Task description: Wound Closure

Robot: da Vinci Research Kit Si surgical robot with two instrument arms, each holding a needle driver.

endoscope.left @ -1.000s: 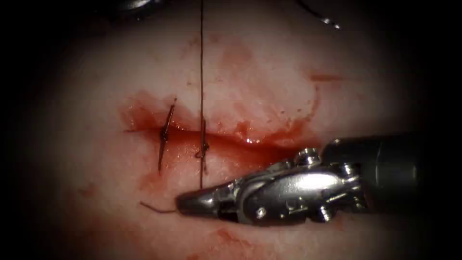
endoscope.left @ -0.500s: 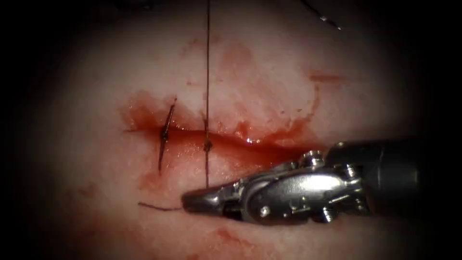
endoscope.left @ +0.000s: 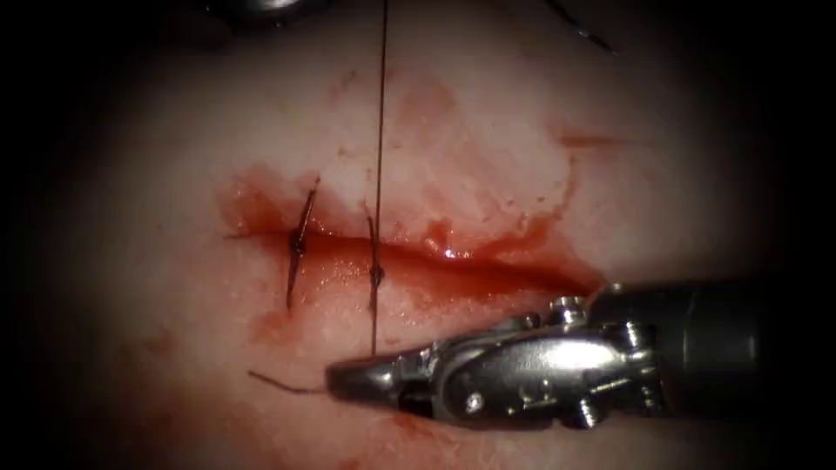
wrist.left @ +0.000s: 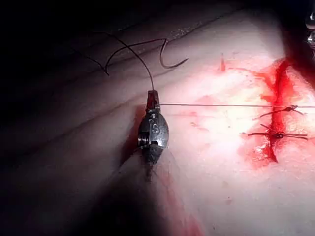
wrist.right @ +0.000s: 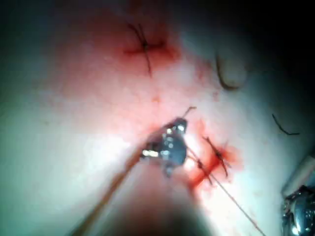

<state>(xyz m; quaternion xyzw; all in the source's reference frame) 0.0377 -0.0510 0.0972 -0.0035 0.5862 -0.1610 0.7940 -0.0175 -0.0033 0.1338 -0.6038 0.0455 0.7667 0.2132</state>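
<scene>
Jaws both clamp thread (endoscope.left: 380, 130); needle (wrist.left: 170, 61) lies loose on tissue (endoscope.left: 488, 157).

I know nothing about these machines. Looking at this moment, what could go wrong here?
The thread runs taut from the knot at the cut to the left tool, while the right tool holds its short end; too hard a pull might snap it or tear the tissue. The needle lies loose on the tissue and could snag.
</scene>
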